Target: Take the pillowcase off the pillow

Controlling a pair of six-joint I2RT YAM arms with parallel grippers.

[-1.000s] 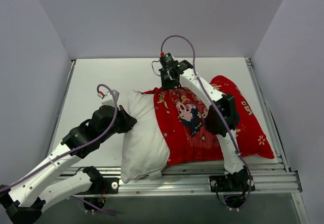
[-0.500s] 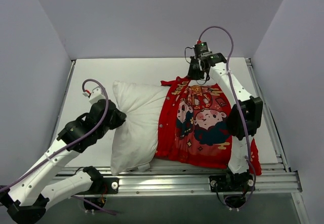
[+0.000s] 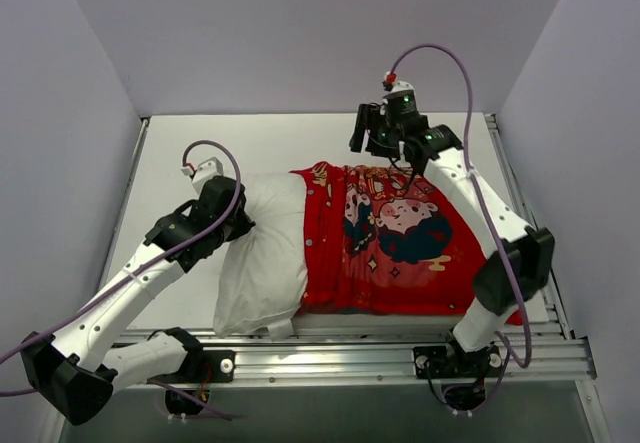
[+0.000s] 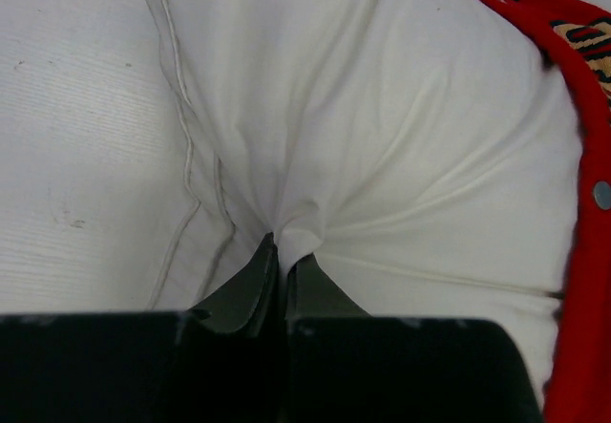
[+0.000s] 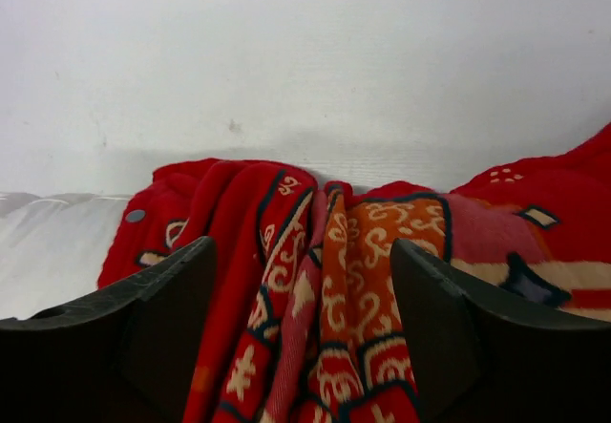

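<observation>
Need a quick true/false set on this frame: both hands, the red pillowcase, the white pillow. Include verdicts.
1. The left hand is shut, pinching a fold of the plump white rectangular pillow. True.
2. The right hand is clamped on the bright red printed fabric pillowcase. False: its fingers stand apart over the pillowcase's far edge and grip nothing.
3. The pillowcase is completely off the pillow. False: it covers the pillow's right part, and only the left end is bare.
4. The pillow's bare end lies on the left arm's side of the white table. True.
</observation>
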